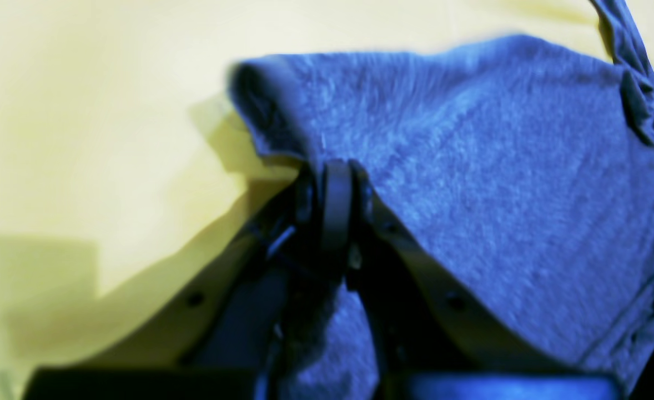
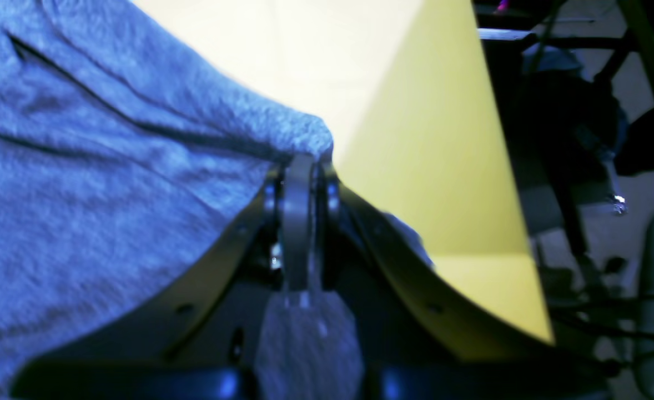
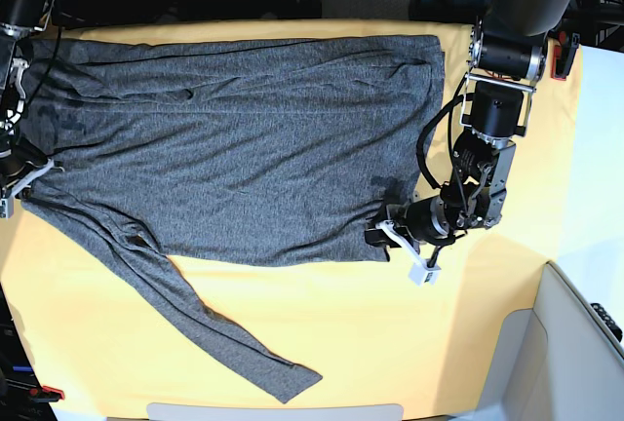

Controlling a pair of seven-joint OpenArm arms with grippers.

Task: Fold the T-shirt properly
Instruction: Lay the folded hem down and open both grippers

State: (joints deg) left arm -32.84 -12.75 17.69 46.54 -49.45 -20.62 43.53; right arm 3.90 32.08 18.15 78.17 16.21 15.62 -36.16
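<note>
The left arm's fingers (image 1: 335,172) are pinching a soft fold of the T-shirt (image 3: 234,148) at its front right corner, while the right arm's fingers (image 2: 300,166) are clamping its shoulder by the sleeve at the left edge. The thin, heather-grey knit is lying spread and wrinkled across the smooth yellow cloth (image 3: 390,333), one long sleeve trailing diagonally toward the front edge.

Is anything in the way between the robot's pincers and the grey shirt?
Nothing visible. Both pincers are shut on the T-shirt: the left pincer pinches one edge, the right pincer another, above the yellow cloth.
</note>
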